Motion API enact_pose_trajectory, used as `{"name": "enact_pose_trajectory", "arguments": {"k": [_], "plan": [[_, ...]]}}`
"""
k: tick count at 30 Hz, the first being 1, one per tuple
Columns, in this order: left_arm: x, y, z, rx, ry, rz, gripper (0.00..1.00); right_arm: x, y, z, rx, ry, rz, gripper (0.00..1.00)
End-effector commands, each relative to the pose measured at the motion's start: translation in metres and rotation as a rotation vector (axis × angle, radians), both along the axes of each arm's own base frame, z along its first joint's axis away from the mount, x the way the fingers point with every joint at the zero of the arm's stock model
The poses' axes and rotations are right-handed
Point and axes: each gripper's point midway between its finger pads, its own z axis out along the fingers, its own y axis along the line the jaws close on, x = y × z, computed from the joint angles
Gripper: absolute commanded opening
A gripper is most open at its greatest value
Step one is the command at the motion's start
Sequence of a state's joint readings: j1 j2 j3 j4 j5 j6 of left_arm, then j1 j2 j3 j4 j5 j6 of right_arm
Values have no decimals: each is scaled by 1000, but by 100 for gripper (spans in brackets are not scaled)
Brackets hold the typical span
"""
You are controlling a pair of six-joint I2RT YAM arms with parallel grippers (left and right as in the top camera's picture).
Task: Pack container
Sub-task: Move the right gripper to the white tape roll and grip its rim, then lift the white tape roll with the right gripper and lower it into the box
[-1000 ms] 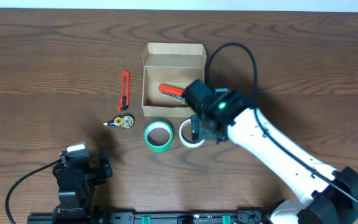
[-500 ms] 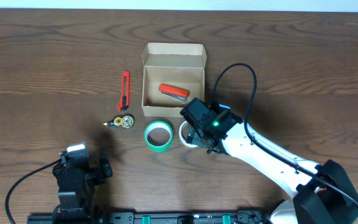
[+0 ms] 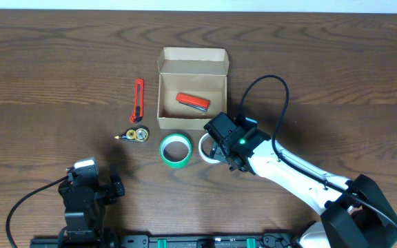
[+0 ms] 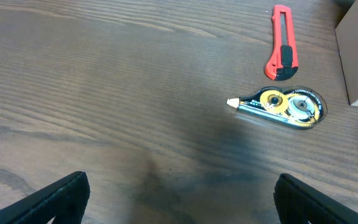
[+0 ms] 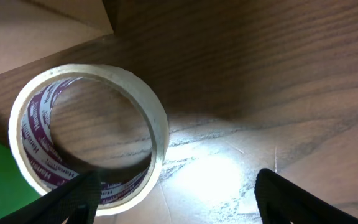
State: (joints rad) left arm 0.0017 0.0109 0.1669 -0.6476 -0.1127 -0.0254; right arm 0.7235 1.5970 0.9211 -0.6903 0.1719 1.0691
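My right gripper [image 5: 176,193] hangs fingers spread wide, holding nothing, over the white tape roll [image 5: 156,121]; the small open tan cardboard box [image 3: 193,63] sits just far-left of it

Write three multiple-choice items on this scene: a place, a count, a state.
1. Relative to the box, the cutter lies: A inside, B to its left, C to its right.
2. Things inside the box: A none, B one, C two.
3. The right hand is: A open, B shut, C out of view.
Answers: 1 B, it lies outside, left of the box. 2 B, only a red item lies inside. 3 A, its fingers stand apart around the white roll's wall.
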Motion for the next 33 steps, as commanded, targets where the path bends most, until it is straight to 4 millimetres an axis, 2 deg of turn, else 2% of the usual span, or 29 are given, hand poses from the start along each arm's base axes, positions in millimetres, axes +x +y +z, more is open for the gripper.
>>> {"name": "enact_pose_trajectory", "arguments": {"k": [1, 11, 14, 16, 22, 23, 28, 33], "plan": [[-1, 3, -3, 15, 5, 16, 95, 1, -5, -7, -10, 10, -28, 79], [-1, 3, -3, 15, 5, 16, 95, 2, -1, -28, -25, 44, -25, 76], [-1, 3, -3, 15, 5, 16, 95, 1, 0, -34, -27, 59, -24, 69], [-1, 3, -3, 15, 5, 16, 95, 0, 0, -37, -29, 66, -23, 57], [-1, 3, -3, 15, 5, 16, 95, -1, 0, -41, -30, 79, -21, 5], [-1, 3, -3, 15, 5, 16, 95, -2, 1, -41, -28, 81, -20, 1], [-1, 3, -3, 15, 5, 16, 95, -13, 0, -38, -25, 129, 8, 1], [-1, 3, -3, 15, 5, 16, 95, -34, -14, -26, -74, 191, 39, 1]]}}
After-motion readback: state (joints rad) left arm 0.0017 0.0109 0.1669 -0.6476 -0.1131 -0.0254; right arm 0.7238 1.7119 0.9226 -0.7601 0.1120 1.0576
